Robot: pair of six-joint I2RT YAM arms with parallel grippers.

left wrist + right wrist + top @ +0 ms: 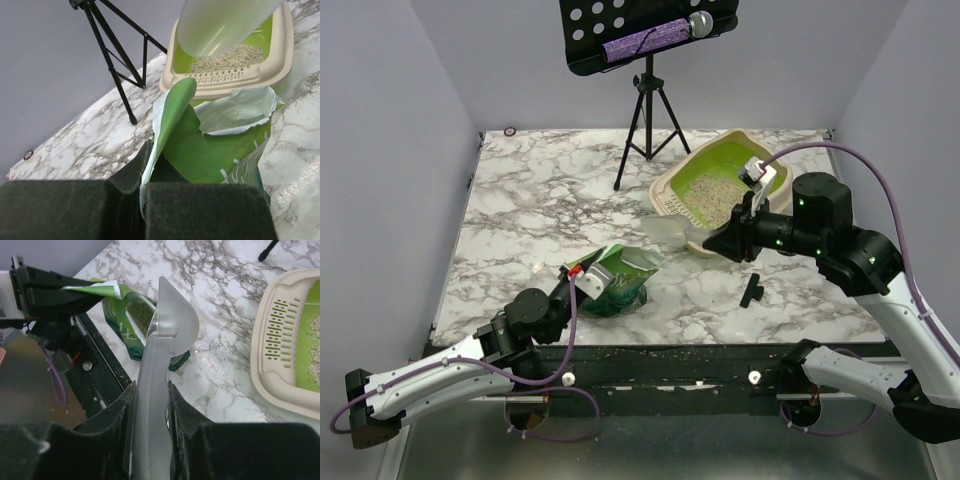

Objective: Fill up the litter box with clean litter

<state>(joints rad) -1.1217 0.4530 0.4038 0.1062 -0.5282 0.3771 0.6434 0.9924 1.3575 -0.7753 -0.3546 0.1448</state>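
The litter box (672, 188), a beige tray with a lime-green inside, sits at the back right and holds a patch of clean litter (712, 192). My right gripper (716, 241) is shut on the handle of a translucent scoop (672, 231), held between the box and a glossy green bag (620, 282). My left gripper (582, 275) is shut on the bag's top edge and holds it open. The left wrist view shows the bag (210, 150), the scoop (220, 22), the box rim (235, 82) and litter (230, 57). The right wrist view shows the scoop (170, 330) beside the bag (130, 320).
A black tripod stand (645, 110) stands at the back centre, left of the box. A small black piece (752, 291) lies near the front right. Stray granules dot the black front rail (670, 352). A small ring (510, 131) lies at the back left corner.
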